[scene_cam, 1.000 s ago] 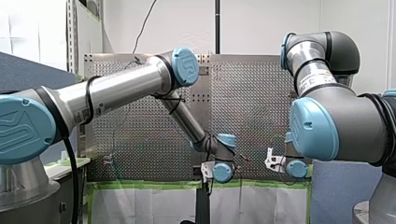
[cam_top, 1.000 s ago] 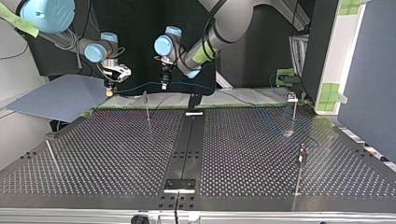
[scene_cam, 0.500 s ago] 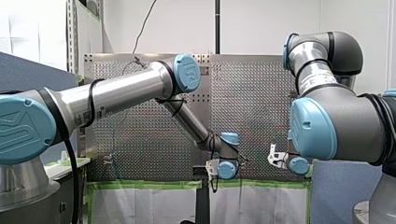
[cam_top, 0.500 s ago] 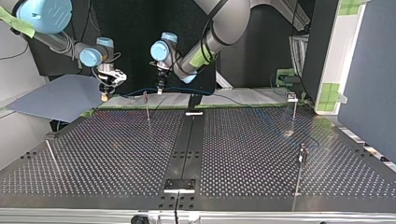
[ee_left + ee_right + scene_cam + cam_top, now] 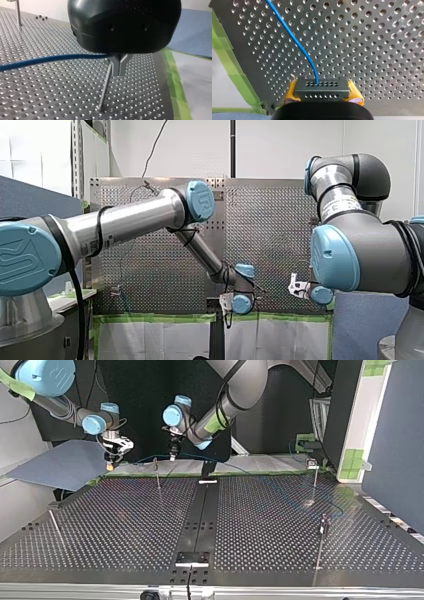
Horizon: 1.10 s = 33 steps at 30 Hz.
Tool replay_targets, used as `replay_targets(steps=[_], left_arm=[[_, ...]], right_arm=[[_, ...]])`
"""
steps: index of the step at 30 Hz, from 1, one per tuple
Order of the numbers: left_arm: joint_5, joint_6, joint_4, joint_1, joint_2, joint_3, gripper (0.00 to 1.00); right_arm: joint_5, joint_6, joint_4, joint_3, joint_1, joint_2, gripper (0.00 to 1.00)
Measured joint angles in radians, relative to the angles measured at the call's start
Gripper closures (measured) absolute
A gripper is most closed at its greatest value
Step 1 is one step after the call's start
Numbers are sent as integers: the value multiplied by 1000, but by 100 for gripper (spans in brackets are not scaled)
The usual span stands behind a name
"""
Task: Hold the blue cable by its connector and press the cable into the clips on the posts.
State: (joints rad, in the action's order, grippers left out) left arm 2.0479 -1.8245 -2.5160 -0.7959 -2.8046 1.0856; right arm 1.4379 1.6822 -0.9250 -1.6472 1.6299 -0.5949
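Shifted leftward since a second ago, our right gripper (image 5: 110, 462) in the top view's upper left clamps the connector (image 5: 321, 88) between yellow pads; the blue cable (image 5: 294, 40) runs rightward past a post (image 5: 157, 474) to our left gripper (image 5: 119, 72), fingers closed on it

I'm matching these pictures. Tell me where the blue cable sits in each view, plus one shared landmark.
Front view: too thin to make out.
Top view: the blue cable spans from my right gripper to my left gripper.
Left wrist view: it runs sideways to my left gripper.
Right wrist view: it leaves the connector held by my right gripper.
Landmark: the perforated table.
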Motion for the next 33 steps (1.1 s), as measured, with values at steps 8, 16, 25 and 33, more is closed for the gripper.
replay_targets(steps=[8,16,25,33], left_arm=[[-11,-3,-5,0,-21,-30,100],[-13,-4,-16,4,-23,-39,100],[-14,-4,-27,9,-22,-45,100],[-27,-12,-26,18,-22,-53,100]], right_arm=[[-10,4,-7,0,0,2,100],[-11,5,-8,7,-1,4,100],[-13,8,-6,21,-1,5,100],[-17,14,-3,41,0,7,100]])
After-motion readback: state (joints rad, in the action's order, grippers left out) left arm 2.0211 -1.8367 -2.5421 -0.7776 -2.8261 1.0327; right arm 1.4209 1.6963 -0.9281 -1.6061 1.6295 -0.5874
